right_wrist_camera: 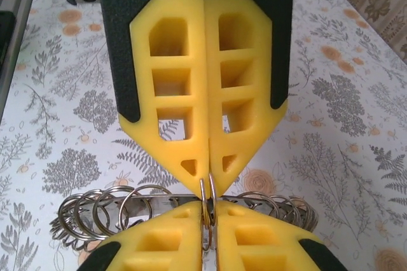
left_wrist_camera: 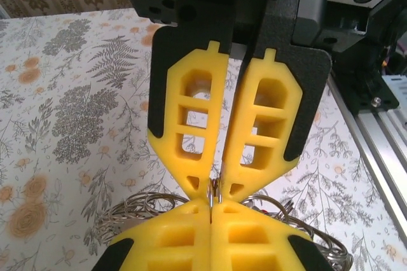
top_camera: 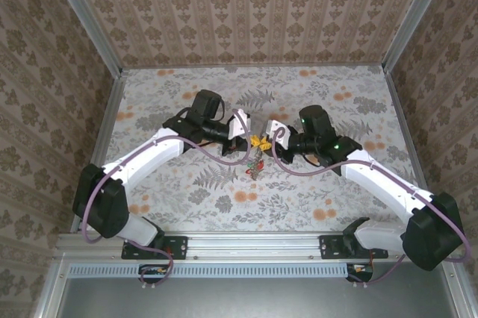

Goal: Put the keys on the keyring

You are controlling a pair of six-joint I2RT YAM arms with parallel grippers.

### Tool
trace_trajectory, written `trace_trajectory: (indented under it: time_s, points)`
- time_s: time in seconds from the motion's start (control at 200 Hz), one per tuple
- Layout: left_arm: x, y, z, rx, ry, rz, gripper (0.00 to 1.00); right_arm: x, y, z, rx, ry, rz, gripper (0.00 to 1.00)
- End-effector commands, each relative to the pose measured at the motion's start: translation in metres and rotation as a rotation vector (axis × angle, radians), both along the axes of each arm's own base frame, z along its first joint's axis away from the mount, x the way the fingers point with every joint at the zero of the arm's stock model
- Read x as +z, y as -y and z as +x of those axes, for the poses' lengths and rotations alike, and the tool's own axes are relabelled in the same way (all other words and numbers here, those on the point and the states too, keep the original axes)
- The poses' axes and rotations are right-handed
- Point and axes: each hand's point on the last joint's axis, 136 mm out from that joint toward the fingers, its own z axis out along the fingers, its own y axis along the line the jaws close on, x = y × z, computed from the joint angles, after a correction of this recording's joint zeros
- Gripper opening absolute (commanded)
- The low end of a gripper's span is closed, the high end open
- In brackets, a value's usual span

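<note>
Pinching keyring (right_wrist_camera: 108, 210) | left gripper (left_wrist_camera: 211, 210): closed tight | right gripper (right_wrist_camera: 207, 212): slightly open

1. At the bottom I see my left gripper (left_wrist_camera: 211, 215). Its yellow fingers are pressed tight together.
2. The right gripper (left_wrist_camera: 216, 185) points down at it, tip to tip.
3. My left pinches one thin metal loop (left_wrist_camera: 210, 198); the right is slightly open.
4. The keyring (left_wrist_camera: 137, 210), silver coils with red and green pieces, sits just behind my fingers.
5. The flowery table (left_wrist_camera: 70, 112) is underneath.

Left pincer (left_wrist_camera: 215, 185), right pincer (right_wrist_camera: 208, 179) hem the keyring (right_wrist_camera: 102, 210); table (top_camera: 314, 86) beyond free.
</note>
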Motion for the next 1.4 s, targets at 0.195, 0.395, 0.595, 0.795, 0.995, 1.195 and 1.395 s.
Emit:
trace_trajectory:
  time_s: [0.195,0.395,0.595,0.795,0.995,1.195,1.395]
  points:
    - [0.041,0.002,-0.007,-0.031,-0.017,-0.201,0.00,0.025,-0.002,0.005,-0.007,0.033,0.152,0.16]
    - [0.043,-0.003,-0.003,-0.004,-0.027,-0.229,0.00,0.026,0.002,0.007,-0.016,0.033,0.157,0.14]
    - [0.043,-0.006,-0.003,0.006,-0.037,-0.233,0.00,0.028,0.003,0.009,-0.024,0.029,0.159,0.00]
    - [0.025,-0.011,-0.003,0.030,-0.022,-0.105,0.16,0.024,0.005,0.004,-0.013,-0.003,0.053,0.00]
    - [0.018,-0.012,-0.003,0.037,0.049,0.002,0.31,0.023,0.004,-0.001,0.007,-0.008,-0.024,0.00]
    - [0.015,-0.004,-0.002,0.028,0.092,0.056,0.35,0.026,-0.001,-0.004,0.027,0.008,-0.067,0.00]
    - [0.012,0.003,-0.003,0.001,0.114,0.096,0.24,0.028,-0.004,-0.006,0.038,0.017,-0.090,0.00]
